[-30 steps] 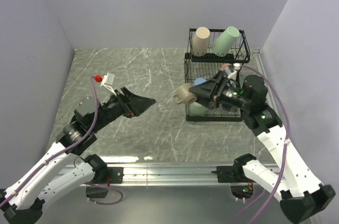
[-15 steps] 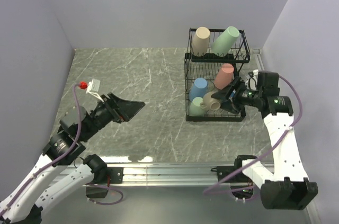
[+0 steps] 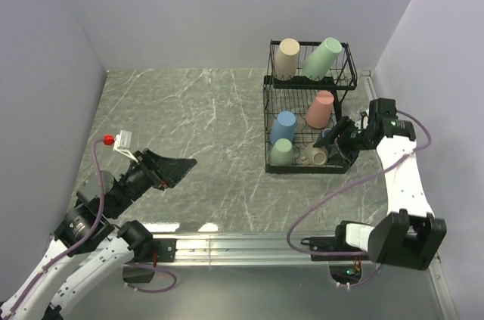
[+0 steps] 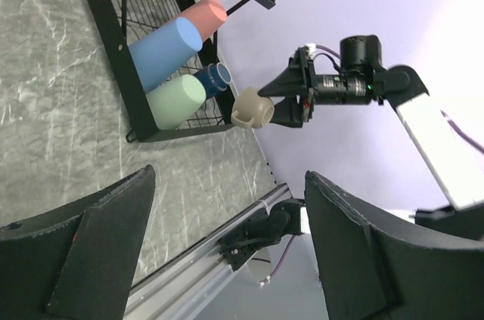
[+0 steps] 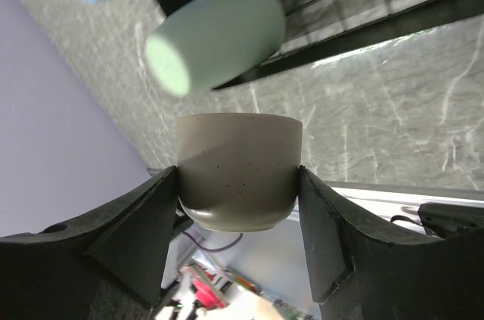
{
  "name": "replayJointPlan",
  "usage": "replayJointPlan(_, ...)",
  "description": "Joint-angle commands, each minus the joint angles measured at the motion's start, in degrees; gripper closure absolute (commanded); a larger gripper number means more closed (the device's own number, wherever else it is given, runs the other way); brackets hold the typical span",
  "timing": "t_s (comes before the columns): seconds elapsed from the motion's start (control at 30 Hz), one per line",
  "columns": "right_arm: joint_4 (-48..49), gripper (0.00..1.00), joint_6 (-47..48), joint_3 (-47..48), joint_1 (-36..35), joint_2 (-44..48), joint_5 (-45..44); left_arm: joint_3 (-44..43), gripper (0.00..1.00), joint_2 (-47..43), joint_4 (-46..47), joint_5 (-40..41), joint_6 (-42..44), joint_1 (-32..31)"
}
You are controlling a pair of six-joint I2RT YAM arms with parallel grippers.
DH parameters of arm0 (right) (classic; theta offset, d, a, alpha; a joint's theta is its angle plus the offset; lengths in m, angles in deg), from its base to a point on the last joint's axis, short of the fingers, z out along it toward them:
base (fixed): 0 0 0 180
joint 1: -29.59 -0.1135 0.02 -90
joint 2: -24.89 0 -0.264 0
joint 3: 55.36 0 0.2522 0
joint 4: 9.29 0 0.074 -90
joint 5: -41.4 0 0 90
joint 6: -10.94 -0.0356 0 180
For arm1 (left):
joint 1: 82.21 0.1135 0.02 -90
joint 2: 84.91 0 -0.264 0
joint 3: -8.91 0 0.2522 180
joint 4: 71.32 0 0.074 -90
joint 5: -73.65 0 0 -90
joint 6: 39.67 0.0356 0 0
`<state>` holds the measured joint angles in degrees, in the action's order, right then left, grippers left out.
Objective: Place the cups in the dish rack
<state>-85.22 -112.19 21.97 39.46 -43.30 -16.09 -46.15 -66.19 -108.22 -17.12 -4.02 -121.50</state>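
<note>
Marbled grey table point(image 3: 204, 123), speckled tan mug point(image 5: 238, 172)

Robotics lab test cell, not a home kitchen. Plain pale lavender panels boxed the workspace in: left wall point(image 3: 45, 70), far wall point(image 3: 219, 10), right wall point(image 3: 446, 40). The tabletop point(image 3: 204, 123) was a grey marble-look sheet. An aluminium rail point(image 3: 242, 240) ran along the near edge, and two white-and-black robot arms stood at it, left arm point(image 3: 83, 225) and right arm point(image 3: 404, 180). A purple cable point(image 3: 333, 193) looped loose off the right arm. The only kitchen items were staged props at far right: a black wire dish rack point(image 3: 268, 100) holding plain matte cups point(image 3: 286, 57).
</note>
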Motion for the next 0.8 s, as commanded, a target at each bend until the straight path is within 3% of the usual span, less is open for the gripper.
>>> replayJointPlan(0.0, 2.14, 1.0, -0.53, 3.05, 1.29, -3.79, -0.69, 1.48, 0.15, -2.98, -0.59, 0.69, -1.37, 0.18)
replayJointPlan(0.23, 9.07, 1.0, -5.01, 2.26, 1.38, -11.0, -2.1, 1.4, 0.16, -4.22, -2.78, 0.6, -1.29, 0.18)
replayJointPlan(0.77, 14.62, 1.0, -9.77, -3.27, 1.03, -15.22, -7.02, 0.6, 0.16, -5.71, -5.43, 4.29, -0.06, 0.18)
